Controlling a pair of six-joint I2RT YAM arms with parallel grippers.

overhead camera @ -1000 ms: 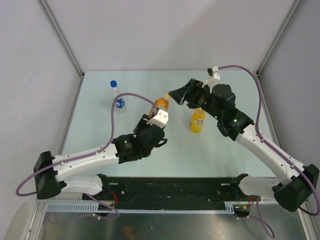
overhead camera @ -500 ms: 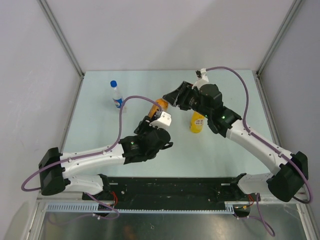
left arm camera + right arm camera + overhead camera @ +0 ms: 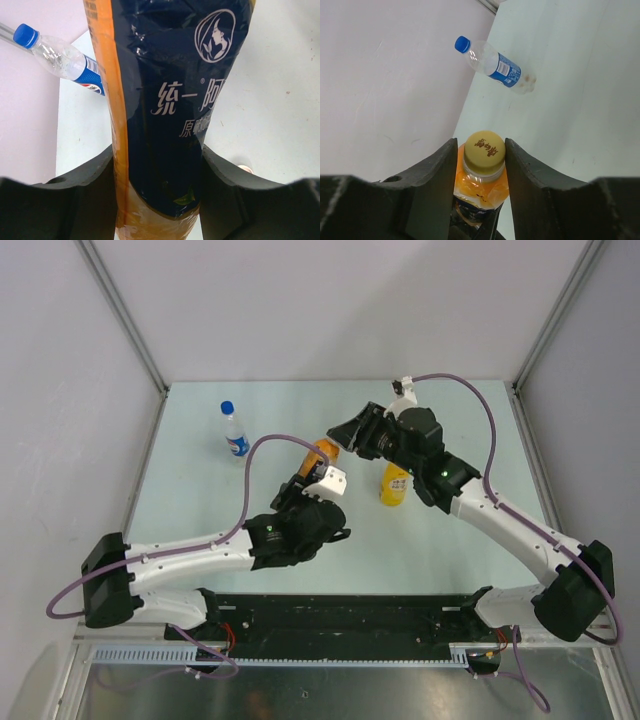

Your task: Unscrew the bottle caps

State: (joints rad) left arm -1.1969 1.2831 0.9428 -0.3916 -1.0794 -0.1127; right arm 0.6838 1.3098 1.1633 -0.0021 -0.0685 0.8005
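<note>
The dark-labelled orange bottle [image 3: 322,452] [image 3: 170,100] hangs tilted above the table, and my left gripper [image 3: 314,466] [image 3: 157,155] is shut on its lower body, a pad pressed to each side. Its yellow-orange cap [image 3: 484,147] sits between the fingers of my right gripper [image 3: 344,437] [image 3: 480,160], which have closed in against the cap's sides. The clear water bottle [image 3: 235,434] [image 3: 70,64] [image 3: 497,67] stands at the back left with its blue cap [image 3: 227,407] [image 3: 462,44] on. The tall yellow juice bottle [image 3: 395,485] stands under my right arm, top hidden.
Grey walls [image 3: 60,390] with metal corner posts close the table in on three sides. A purple cable [image 3: 262,443] loops from my left arm over the table near the water bottle. The arms' black base rail [image 3: 340,610] runs along the near edge.
My right gripper moved left onto the held bottle's top and its jaws narrowed from wide open to close around the cap. The left gripper kept its grip and turned slightly.
</note>
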